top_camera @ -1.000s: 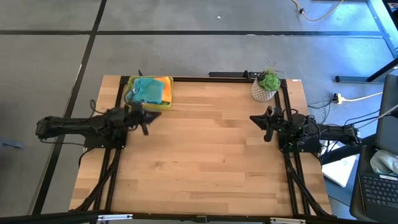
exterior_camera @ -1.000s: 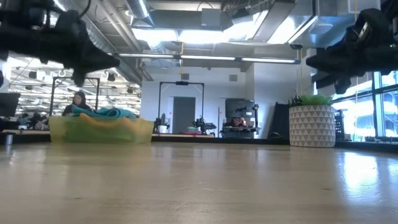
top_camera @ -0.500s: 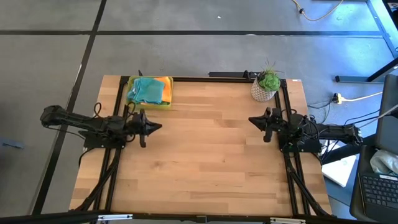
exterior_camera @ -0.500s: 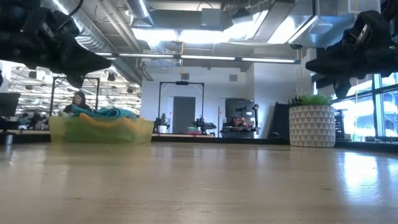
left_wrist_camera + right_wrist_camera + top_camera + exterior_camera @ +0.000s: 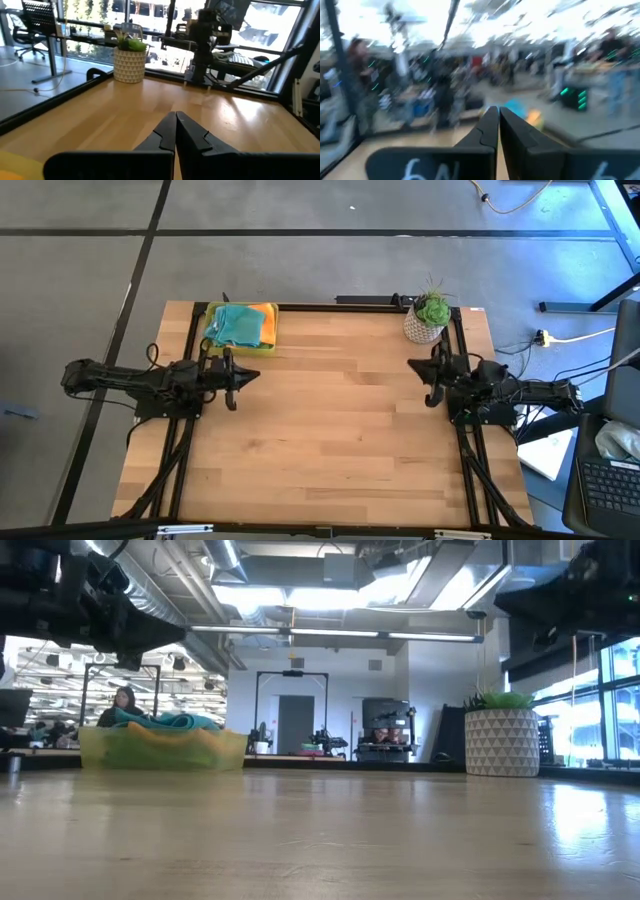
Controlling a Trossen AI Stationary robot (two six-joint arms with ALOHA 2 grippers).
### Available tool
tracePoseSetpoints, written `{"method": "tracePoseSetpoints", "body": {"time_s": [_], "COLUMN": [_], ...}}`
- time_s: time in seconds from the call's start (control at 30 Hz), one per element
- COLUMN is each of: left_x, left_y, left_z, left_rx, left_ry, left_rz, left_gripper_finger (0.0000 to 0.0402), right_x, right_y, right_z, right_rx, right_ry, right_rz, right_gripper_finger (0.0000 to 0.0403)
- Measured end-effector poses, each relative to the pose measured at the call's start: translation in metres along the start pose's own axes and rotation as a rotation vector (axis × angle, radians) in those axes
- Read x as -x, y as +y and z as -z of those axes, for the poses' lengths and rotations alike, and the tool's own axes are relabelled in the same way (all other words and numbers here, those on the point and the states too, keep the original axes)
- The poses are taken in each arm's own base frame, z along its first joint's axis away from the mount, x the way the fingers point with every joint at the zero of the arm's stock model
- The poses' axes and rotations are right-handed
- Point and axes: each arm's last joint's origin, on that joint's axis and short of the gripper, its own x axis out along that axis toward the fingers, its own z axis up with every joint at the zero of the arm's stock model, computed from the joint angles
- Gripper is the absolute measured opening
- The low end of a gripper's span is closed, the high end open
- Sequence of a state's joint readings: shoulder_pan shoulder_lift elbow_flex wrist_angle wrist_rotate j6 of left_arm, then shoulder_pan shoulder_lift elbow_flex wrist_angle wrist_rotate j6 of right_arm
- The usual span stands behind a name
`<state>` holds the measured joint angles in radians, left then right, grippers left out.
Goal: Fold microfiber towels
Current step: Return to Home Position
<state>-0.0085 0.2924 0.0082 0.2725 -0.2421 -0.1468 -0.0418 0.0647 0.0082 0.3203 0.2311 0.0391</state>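
The left pincer [image 5: 250, 376] is clenched: in the left wrist view its two dark fingers [image 5: 167, 131] meet tip to tip with nothing between them. It hangs above the left side of the bench [image 5: 330, 430], touching nothing and pointing right across the wood.

The right pincer [image 5: 418, 368] is clenched as well. Its fingers [image 5: 489, 125] press together along their length in the right wrist view and carry nothing. It hangs over the right side of the bench, just near of the potted plant [image 5: 430, 315], and points left.

The microfiber towels [image 5: 240, 324] lie piled in the yellow-green tray [image 5: 212, 340] at the far left of the bench. The tray sits just beyond the left pincer, close but apart from it, and well apart from the right pincer across the bench.

From above, a teal towel [image 5: 236, 322] covers most of the pile, its surface loosely rumpled. An orange towel [image 5: 267, 318] shows along the right edge beneath it. In the low view the teal cloth rises in a soft mound above the tray's rim, and orange shows through the tray's translucent wall. How many cloths lie underneath cannot be told.

The right wrist view is blurred and shows the towels only as a small blue and orange patch beyond the fingertips.
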Motion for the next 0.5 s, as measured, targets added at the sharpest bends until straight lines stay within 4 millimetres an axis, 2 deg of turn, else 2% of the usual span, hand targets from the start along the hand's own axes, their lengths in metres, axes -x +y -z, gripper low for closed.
{"method": "tracePoseSetpoints", "body": {"time_s": [0.17,0.33,0.5], "left_x": [-0.001,-0.001,0.000], "left_y": [0.002,0.003,0.003], "left_z": [0.000,0.002,0.002], "left_rx": [0.080,0.073,0.073], "left_ry": [0.000,0.024,0.025], "left_rz": [-0.018,-0.022,-0.022], "left_gripper_finger": [0.0000,0.0000,0.0000], "right_x": [0.002,0.002,0.003], "right_y": [0.003,0.006,0.006], "right_z": [0.017,0.018,0.021], "right_rx": [-0.058,-0.023,0.015], "right_ry": [0.181,0.198,0.221], "right_rz": [-0.138,-0.231,-0.242], "right_gripper_finger": [0.0019,0.0019,0.0019]}}
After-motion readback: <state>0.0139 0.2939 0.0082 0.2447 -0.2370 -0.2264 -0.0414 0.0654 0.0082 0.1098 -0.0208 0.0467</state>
